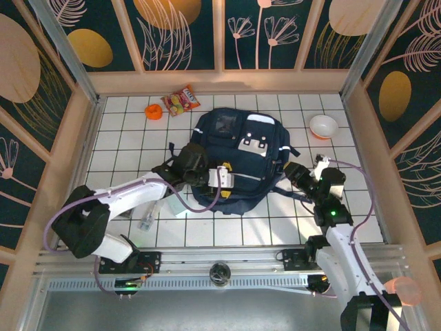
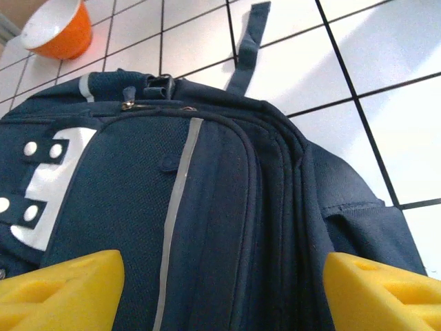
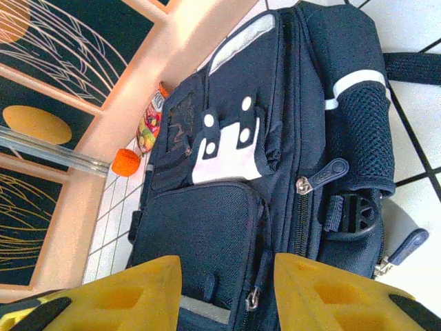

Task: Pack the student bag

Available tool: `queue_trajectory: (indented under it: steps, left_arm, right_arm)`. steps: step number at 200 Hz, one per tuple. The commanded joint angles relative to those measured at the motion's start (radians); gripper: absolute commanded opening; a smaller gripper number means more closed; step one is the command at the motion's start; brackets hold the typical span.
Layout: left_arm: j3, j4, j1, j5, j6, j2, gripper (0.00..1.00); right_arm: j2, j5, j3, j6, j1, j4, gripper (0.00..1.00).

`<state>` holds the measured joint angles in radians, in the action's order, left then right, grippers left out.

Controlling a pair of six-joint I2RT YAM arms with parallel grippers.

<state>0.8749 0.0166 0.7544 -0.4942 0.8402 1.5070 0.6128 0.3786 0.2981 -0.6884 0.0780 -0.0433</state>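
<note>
The bag [image 1: 238, 162] lies flat between the arms; soft, floppy fabric, probably light; best taken by a zip pull [image 3: 324, 176]; left gripper [image 2: 224, 283] spread wide, right gripper [image 3: 227, 289] half spread, both empty.

- white tiled desk [image 1: 124, 141] with dark grid lines
- dark navy fabric backpack [image 1: 238, 155] lies flat mid-desk, front pocket up, with thin light stripes and a grey buckle patch
- white bowl with orange outside [image 1: 323, 126], upright, far right, near the backpack's top corner, not touching
- small orange round object [image 1: 153, 110], far left, kind unclear
- red-and-yellow crinkly snack packet [image 1: 180, 101], just beside the orange object, by the back edge
- small clear plastic item [image 1: 147, 219], near left, too blurred to identify
</note>
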Motion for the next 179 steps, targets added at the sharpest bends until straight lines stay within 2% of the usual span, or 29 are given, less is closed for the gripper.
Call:
queue_trajectory:
  steps: [1, 31, 99, 122, 131, 138, 160, 179]
  left_arm:
    - [0.063, -0.047, 0.012, 0.034, 0.074, 0.052, 0.76]
    - [0.145, -0.151, 0.046, 0.056, 0.148, 0.125, 0.78]
    - [0.203, -0.144, 0.072, 0.2, 0.175, 0.258, 0.82]
    - [0.206, -0.121, 0.074, 0.252, 0.169, 0.293, 0.8]
    - [0.205, -0.101, 0.074, 0.28, 0.155, 0.302, 0.74]
    - [0.201, -0.083, 0.073, 0.293, 0.145, 0.3, 0.66]
    - [0.146, 0.03, 0.072, 0.284, 0.068, 0.248, 0.29]
    - [0.076, 0.135, 0.054, 0.196, -0.041, 0.158, 0.05]
  right_arm:
    - [-0.028, -0.035, -0.013, -0.002, 0.008, 0.02, 0.4]
    - [-0.027, -0.035, -0.011, 0.0, 0.009, 0.019, 0.4]
    - [-0.025, -0.043, -0.014, -0.004, 0.014, 0.009, 0.41]
    - [-0.024, -0.045, -0.011, 0.0, 0.014, 0.011, 0.41]
    - [-0.025, -0.047, -0.01, 0.003, 0.016, 0.014, 0.41]
    - [-0.024, -0.047, -0.008, 0.006, 0.014, 0.016, 0.41]
    - [-0.024, -0.048, 0.003, 0.024, 0.015, 0.026, 0.41]
    - [-0.02, -0.043, 0.023, 0.073, 0.015, 0.034, 0.41]
